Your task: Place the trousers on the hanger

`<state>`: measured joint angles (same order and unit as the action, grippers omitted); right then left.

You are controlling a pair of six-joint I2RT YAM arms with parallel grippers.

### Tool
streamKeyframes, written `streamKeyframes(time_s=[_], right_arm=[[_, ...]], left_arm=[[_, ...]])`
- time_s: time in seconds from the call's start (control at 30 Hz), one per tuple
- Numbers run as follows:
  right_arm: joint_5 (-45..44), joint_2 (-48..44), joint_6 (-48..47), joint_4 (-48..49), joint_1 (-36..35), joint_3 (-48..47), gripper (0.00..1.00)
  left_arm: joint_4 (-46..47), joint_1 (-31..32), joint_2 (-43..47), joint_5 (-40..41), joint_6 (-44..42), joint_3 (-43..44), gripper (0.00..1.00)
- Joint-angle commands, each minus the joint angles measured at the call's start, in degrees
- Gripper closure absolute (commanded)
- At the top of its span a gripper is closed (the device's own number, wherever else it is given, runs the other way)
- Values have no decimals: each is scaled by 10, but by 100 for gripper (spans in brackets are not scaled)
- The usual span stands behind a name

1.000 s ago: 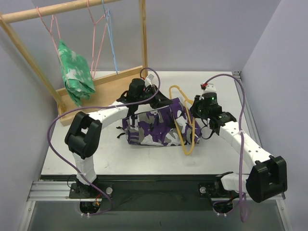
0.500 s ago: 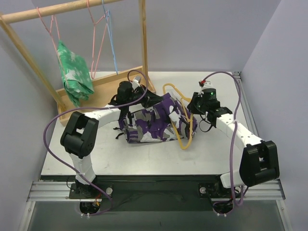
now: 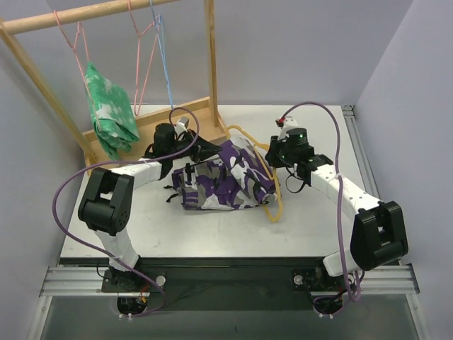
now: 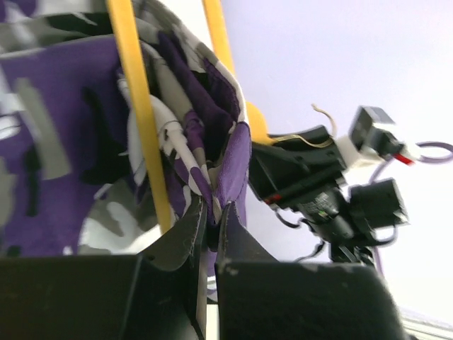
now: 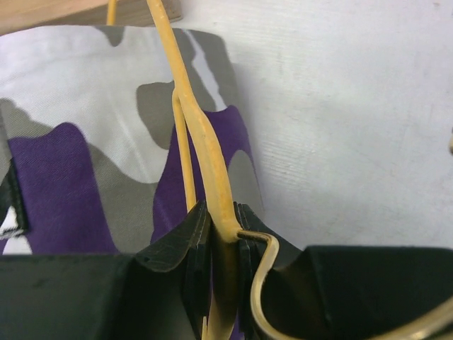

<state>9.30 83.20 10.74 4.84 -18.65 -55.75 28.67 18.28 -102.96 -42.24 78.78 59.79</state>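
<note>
At left end effector (image 4: 211,212): narrow, clamped on a purple fold of the trousers (image 3: 226,180). At right end effector (image 5: 223,227): narrow, pinching the hanger (image 5: 203,138) near its hook. Bunched at the middle of the table (image 3: 212,227), wire along the right cloth edge.

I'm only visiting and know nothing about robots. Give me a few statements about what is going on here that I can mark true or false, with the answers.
1. The left gripper is shut on a fold of the purple, black, white and grey camouflage cloth trousers. True.
2. The right gripper is open and empty. False: it is shut on the thin yellow wire hanger.
3. The green-and-white patterned garment hangs from the wooden rail. True.
4. The blue wire hanger carries the trousers. False: it hangs bare from the wooden rail, while the trousers are down by the grippers.
</note>
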Motion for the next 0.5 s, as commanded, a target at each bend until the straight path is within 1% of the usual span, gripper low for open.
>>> streamKeyframes(time_s=[0.0,0.03,0.07,0.1,0.13,0.17,0.2,0.3,0.4,0.43,0.47], right_arm=[[-100,0,-73,-141,-5,2,100],[-98,1,-70,-144,-7,-2,100],[-83,3,-66,-146,-9,-4,100],[-79,6,-60,-147,-11,-6,100],[-77,6,-58,-149,-14,-7,100],[-79,6,-56,-150,-16,-8,100],[-80,7,-55,-151,-22,-8,100],[-83,9,-43,-151,-26,-8,100],[-86,17,-33,-154,-29,-12,100],[-89,18,-31,-155,-31,-14,100],[-89,21,-27,-155,-31,-16,100]], left_arm=[[-30,-59,39,29,-122,25,100],[-60,-60,35,56,-140,28,100],[-96,-60,33,67,-157,29,84],[-114,-60,34,82,-181,31,74],[-128,-59,36,98,-187,31,67],[-131,-57,39,102,-190,29,63],[-132,-54,51,105,-193,24,54],[-156,-37,77,114,-201,14,32],[-159,-3,98,116,-203,-16,27],[-158,24,101,117,-199,-33,24],[-147,38,102,115,-192,-41,22]])
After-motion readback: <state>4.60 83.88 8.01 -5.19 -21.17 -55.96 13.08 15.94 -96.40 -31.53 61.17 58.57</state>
